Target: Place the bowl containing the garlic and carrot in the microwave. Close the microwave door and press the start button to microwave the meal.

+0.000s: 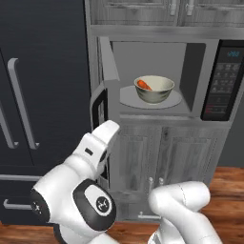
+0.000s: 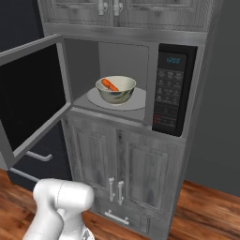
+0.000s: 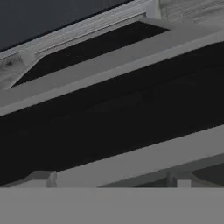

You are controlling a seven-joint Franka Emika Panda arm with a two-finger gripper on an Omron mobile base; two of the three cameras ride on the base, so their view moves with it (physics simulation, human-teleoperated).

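Observation:
The microwave (image 1: 190,114) (image 2: 154,126) stands open. Inside it, on the round turntable plate (image 1: 174,100), sits the pale bowl (image 1: 154,90) (image 2: 116,91) with the orange carrot (image 1: 143,85) (image 2: 109,85) in it. I cannot make out the garlic. The microwave door (image 1: 107,62) (image 2: 33,93) is swung out to the left. My gripper (image 3: 111,179) is open, its fingertips (image 3: 43,177) wide apart, close against the door's dark glass (image 3: 109,118) and silver bar handle (image 3: 109,65). In the left base view my hand reaches up to the door's lower edge.
A tall black fridge (image 1: 43,95) stands left of the microwave, just behind the open door. Grey wooden cabinet doors (image 1: 162,157) (image 2: 122,164) sit below it and more above. The black keypad panel (image 1: 221,86) (image 2: 168,91) is at the right. The floor is wood.

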